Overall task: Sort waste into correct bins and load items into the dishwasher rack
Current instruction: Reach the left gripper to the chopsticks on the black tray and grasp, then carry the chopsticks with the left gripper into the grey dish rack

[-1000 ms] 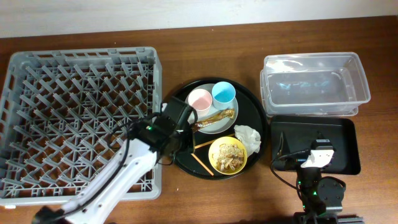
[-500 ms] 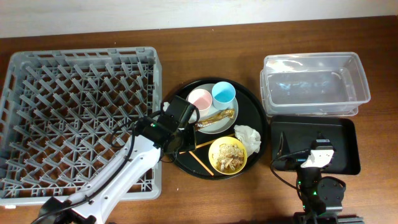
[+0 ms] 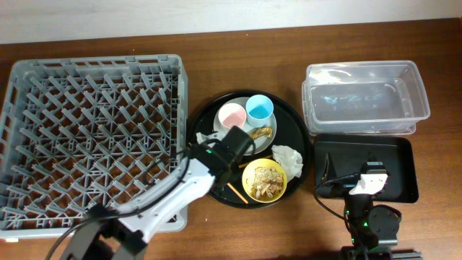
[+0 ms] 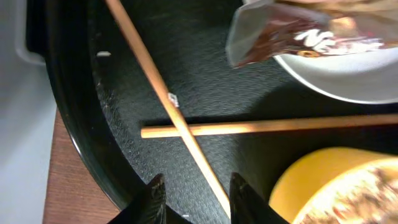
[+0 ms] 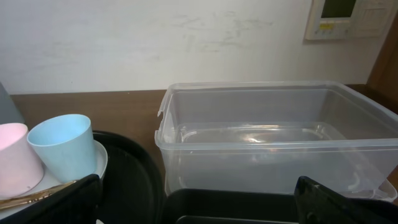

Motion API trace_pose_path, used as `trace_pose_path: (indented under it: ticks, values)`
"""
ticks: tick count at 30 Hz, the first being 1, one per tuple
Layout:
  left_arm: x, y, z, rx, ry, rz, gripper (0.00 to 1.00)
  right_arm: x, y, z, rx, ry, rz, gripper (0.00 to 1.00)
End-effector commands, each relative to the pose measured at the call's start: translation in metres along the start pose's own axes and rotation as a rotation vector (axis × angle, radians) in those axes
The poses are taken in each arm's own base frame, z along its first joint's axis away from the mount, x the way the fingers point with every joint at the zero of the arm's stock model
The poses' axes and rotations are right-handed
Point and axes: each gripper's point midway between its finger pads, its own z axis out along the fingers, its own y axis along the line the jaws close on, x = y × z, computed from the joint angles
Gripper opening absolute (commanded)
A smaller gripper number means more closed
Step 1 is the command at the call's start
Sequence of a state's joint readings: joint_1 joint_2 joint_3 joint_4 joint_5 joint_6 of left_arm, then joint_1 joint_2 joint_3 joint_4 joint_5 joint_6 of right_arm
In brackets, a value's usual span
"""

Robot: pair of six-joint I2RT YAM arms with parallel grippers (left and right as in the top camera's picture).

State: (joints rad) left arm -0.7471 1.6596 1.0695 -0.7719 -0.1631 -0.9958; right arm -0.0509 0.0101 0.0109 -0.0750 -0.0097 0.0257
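**Left arm lines up on the chopsticks**

The left gripper (image 4: 196,198) hovers low over the large round black tray (image 4: 205,74), jaws spread to either side of one of two thin wooden chopsticks (image 4: 152,74). The chopsticks lie crossed on the tray's pebbled floor beside the yellow bowl (image 4: 323,180). I'd close squarely on that one stick, since such slim, smooth rods would likely roll. The glossy gold-brown wrapper (image 4: 292,37) rests on the pale round plate (image 4: 348,74). The right gripper (image 5: 205,200) waits with jaws spread over the shallow black rectangular tray (image 3: 404,155).

Pink cup (image 3: 232,115) and blue cup (image 3: 259,108) standing on white plate (image 4: 348,81), gold wrapper (image 3: 261,133) lying beside them, 2 chopsticks (image 4: 180,121) crossing near yellow bowl (image 4: 305,180)
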Motion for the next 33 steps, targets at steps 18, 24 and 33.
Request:
trace_pose_path:
  ticks: [18,24,33]
  values:
    - [0.025,-0.005,0.04,-0.101,-0.009,-0.012,0.26,0.002,0.0,0.0,0.0,0.003,0.001,0.99]
    - [0.027,-0.004,0.043,-0.109,-0.003,-0.01,0.25,0.002,0.0,0.0,0.0,0.003,0.001,0.99]
    - [0.029,0.0,0.044,-0.116,0.001,-0.009,0.01,0.002,0.0,0.0,-0.001,0.003,0.001,0.99]
